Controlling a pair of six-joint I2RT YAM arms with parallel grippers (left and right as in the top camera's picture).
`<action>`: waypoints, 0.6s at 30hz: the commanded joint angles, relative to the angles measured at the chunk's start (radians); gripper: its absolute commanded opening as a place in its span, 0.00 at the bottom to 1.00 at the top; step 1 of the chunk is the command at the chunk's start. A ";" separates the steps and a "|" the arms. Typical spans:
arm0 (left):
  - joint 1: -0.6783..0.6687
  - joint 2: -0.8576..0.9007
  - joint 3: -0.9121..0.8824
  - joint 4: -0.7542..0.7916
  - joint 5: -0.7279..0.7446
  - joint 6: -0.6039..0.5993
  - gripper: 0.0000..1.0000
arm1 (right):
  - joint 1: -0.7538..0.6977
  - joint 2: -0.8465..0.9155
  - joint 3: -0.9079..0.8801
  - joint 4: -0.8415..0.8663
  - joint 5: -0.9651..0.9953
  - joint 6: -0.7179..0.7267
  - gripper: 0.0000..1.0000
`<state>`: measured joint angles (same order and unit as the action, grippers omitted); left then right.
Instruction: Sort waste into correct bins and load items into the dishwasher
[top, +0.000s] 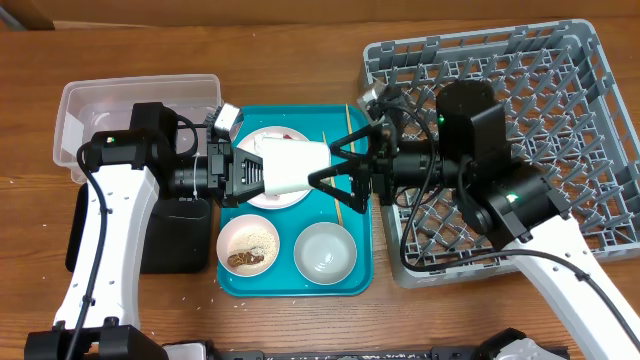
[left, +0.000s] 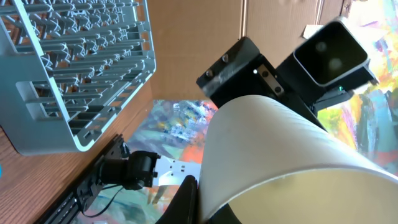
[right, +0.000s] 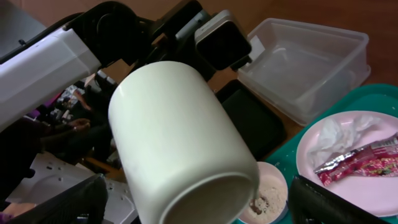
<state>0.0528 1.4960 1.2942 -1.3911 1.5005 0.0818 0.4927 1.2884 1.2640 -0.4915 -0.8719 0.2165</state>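
Small white cup (top: 292, 165) was held sideways in mid-air above the teal tray (top: 360, 255), over the small pinkish-white plate (right: 317, 177), clear of everything below it. Left gripper (top: 258, 172) was clamped on the rim at the open end, at 9 o'clock of the cup in the overhead view. Right gripper (top: 325, 163) was spread wide, its 2 fingers straddling the closed end from 3 o'clock. Contact could not be confirmed (the right wrist view suggested a gap on both sides). The mouth was pointed toward the left wrist camera, tipped slightly down.

Handling, as judged:
- The cup was taken to be rigid and light, likely ceramic or hard plastic, so breakable if dropped on the plate.
- The smooth curved wall was taken to be slippery, since flat pads get only line contact.
- The best hold was judged to be across the wall near the rim, or 1 finger inside and 1 outside over the lip.
- Left release would best be held back until the right pinch is firm.

The napkin (right: 342, 132) and wrapper (right: 360, 163) were seen on the plate under the cup. The dish rack (top: 540, 100) was seen at 3 o'clock of the tray, just beside it. The clear tub (top: 100, 110) was at 10 o'clock and the black tray (top: 185, 245) at 8 o'clock.
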 joint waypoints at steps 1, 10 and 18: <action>-0.002 -0.013 0.014 0.000 0.038 0.030 0.04 | 0.035 0.036 0.024 0.030 -0.025 -0.003 0.95; -0.021 -0.013 0.014 0.010 0.037 0.031 0.04 | 0.051 0.083 0.024 0.127 -0.207 -0.003 0.62; -0.020 -0.013 0.014 0.058 -0.200 0.013 1.00 | 0.005 0.022 0.025 0.047 -0.147 -0.005 0.59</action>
<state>0.0387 1.4948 1.2949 -1.3460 1.4609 0.0879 0.5259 1.3674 1.2644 -0.4179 -1.0409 0.2131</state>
